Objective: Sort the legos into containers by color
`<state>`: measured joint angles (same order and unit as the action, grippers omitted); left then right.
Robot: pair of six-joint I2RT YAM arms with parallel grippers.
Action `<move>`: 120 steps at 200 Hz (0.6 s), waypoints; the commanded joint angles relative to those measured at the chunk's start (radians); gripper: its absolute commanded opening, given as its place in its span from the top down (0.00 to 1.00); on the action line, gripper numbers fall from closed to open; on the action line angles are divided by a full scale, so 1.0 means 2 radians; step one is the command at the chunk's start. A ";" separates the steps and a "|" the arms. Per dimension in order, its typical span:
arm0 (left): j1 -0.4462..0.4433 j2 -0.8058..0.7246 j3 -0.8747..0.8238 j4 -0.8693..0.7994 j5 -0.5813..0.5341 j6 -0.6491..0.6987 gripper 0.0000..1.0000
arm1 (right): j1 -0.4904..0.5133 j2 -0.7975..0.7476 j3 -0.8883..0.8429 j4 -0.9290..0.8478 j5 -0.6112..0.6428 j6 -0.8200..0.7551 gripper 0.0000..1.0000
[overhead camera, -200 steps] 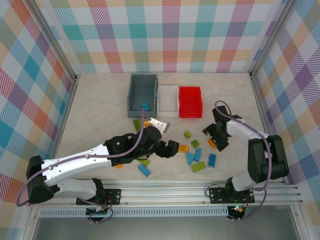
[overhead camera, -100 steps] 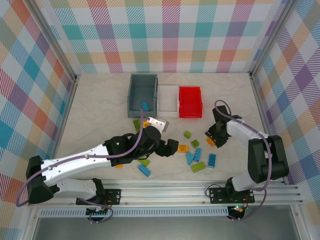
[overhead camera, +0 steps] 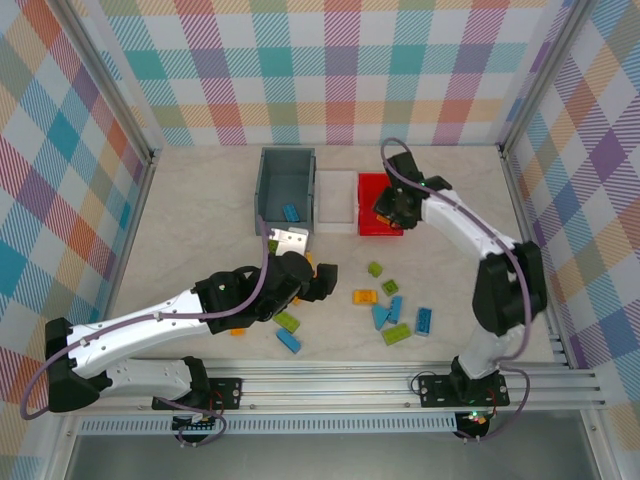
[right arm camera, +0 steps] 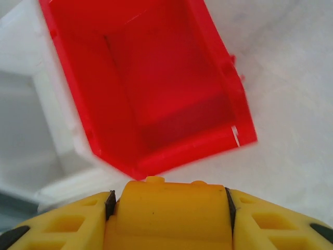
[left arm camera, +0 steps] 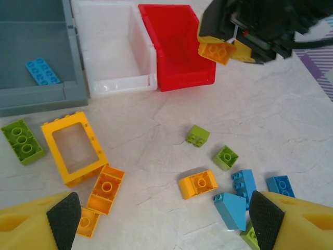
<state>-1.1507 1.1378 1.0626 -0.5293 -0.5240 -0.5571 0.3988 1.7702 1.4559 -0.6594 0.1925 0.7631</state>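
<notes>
Holding orange brick (left arm camera: pixel 216 50) in clamped right fingers (right arm camera: pixel 62 224) over empty red bin (left arm camera: pixel 184 83); left fingers (left arm camera: pixel 31 226) spread, empty. Binned: one blue brick (left arm camera: pixel 39 71). Remaining legos (left arm camera: pixel 197 184) on tabletop (left arm camera: pixel 291 120).

Left gripper (overhead camera: pixel 320 283) high over desk, jaws wide apart; right gripper (overhead camera: pixel 385 207) far forward, jaws clamped on brick (left arm camera: pixel 217 51).

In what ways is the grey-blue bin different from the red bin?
The grey-blue bin is larger than the red bin. The grey-blue bin holds one blue brick; the red bin holds nothing. The right tool, gripping an orange brick, hangs at the red bin, away from the grey-blue bin. Both are open-topped rectangular bins flanking the white bin.
</notes>
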 commanded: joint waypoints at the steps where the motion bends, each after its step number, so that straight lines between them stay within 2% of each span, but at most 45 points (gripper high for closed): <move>1: -0.004 -0.009 0.008 -0.019 -0.020 -0.014 0.14 | -0.002 0.058 0.058 -0.041 0.019 -0.037 0.51; 26: -0.004 -0.009 0.008 -0.024 -0.020 -0.015 0.14 | -0.002 0.110 0.114 -0.061 0.023 -0.043 0.49; 57: -0.004 -0.011 0.007 -0.031 -0.023 -0.019 0.14 | -0.002 0.136 0.146 -0.079 0.030 -0.042 0.34; 69: -0.004 -0.013 0.006 -0.034 -0.023 -0.020 0.14 | -0.002 0.132 0.146 -0.077 0.027 -0.043 0.28; 83: -0.004 -0.013 0.006 -0.042 -0.027 -0.026 0.14 | -0.002 0.124 0.147 -0.079 0.023 -0.044 0.26; 107: 0.001 -0.009 0.017 -0.081 -0.052 -0.054 0.13 | 0.002 0.081 0.135 -0.071 0.017 -0.045 0.27; 120: 0.033 0.001 0.029 -0.126 -0.043 -0.085 0.12 | 0.010 0.046 0.123 -0.063 0.019 -0.052 0.29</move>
<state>-1.1469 1.1355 1.0649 -0.6296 -0.5732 -0.6254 0.3996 2.0148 1.7180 -0.7845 0.2291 0.6888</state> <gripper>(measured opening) 0.873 0.723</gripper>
